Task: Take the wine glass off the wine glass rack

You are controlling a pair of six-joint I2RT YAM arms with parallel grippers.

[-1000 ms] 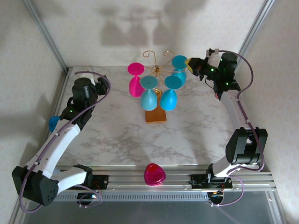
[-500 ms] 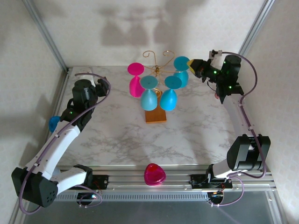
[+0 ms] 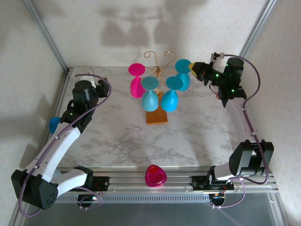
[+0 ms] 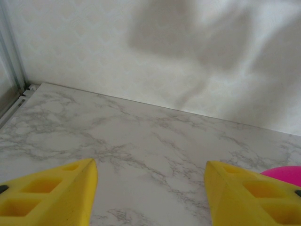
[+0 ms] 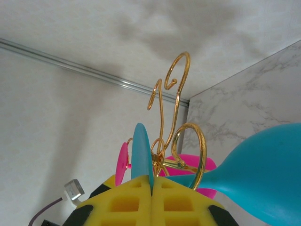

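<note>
One teal wine glass [image 5: 263, 160] has its foot pinched by the closed right gripper [image 5: 153, 186].

- Left arm [image 3: 59, 141]: reaches from its base at 7 o'clock toward 10 o'clock; left gripper [image 4: 149, 188] has its jaws standing apart.
- Right arm [image 3: 237, 113]: stretches from 5 o'clock to 1 o'clock; right gripper [image 3: 192, 65] points toward 9 o'clock, jaws pressed together.

At the counter's [image 3: 197, 136] near edge you see a magenta object [image 3: 155, 176]; at its left edge, a small blue object [image 3: 54, 124].
</note>
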